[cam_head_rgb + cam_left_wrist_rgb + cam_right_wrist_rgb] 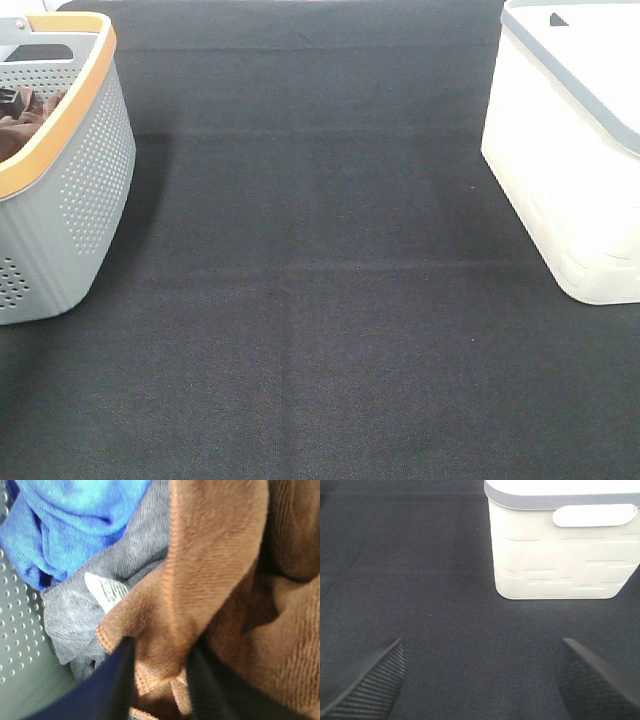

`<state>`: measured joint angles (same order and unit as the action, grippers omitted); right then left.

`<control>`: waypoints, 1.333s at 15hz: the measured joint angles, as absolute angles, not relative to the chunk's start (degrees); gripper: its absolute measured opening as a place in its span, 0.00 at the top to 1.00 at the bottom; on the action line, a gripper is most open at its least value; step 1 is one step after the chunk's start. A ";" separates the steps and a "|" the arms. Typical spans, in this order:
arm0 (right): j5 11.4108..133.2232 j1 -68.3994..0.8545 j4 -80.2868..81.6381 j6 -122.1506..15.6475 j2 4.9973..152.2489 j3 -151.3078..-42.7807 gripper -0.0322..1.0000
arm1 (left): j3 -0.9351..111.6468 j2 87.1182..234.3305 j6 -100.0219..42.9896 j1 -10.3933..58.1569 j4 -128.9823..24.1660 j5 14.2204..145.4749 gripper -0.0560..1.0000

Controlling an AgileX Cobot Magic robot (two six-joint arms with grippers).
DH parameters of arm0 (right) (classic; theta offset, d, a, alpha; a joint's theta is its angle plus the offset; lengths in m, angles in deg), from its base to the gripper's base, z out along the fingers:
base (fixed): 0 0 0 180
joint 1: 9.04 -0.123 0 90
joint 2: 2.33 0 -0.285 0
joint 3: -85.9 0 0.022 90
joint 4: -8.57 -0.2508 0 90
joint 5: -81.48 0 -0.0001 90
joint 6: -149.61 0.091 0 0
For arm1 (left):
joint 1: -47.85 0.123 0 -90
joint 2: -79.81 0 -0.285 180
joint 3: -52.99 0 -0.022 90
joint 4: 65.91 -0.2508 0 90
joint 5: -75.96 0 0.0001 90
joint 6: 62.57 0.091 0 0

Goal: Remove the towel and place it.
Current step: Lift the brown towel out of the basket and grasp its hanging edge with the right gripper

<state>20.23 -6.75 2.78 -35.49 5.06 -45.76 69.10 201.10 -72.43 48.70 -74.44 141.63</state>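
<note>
The reddish-brown towel [215, 580] with a stitched hem lies in the grey basket [70, 190]; part of it shows there in the high view [25, 120]. A small white tag [107, 591] lies at its edge, against a grey cloth [75, 615]. My left gripper [160, 680] is down in the basket with a fold of the towel's hem pinched between its two dark fingers [117, 680]. My right gripper [480, 680] is open and empty above the black table, facing the white bin [560, 550]. Only a bit of my left gripper shows in the high view, at the left edge.
A blue cloth [75, 520] lies in the basket beside the grey cloth. The basket has an orange rim [75, 95] and stands at the table's left edge. The white bin [570, 160] with a grey rim stands at the right. Black cloth table [320, 300] lies between them.
</note>
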 joint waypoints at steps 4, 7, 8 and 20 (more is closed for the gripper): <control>20.23 -6.75 2.73 -35.49 5.06 -45.76 0.21 | 69.10 201.10 -72.37 48.70 -77.59 141.57 0.95; 20.23 -6.75 2.73 -35.49 5.06 -45.76 0.21 | 72.03 199.78 -72.37 48.70 -76.22 142.03 0.95; 20.23 -6.75 2.73 -35.49 5.06 -45.76 0.21 | 73.69 197.95 -72.32 48.70 -74.50 142.08 0.95; 27.05 -8.13 -10.97 -37.72 12.85 -47.14 0.25 | 87.90 182.48 -63.09 46.87 -37.14 126.33 0.95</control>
<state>27.05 -8.13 -10.97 -37.72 12.85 -47.14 87.90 182.48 -63.09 46.87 -37.14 126.33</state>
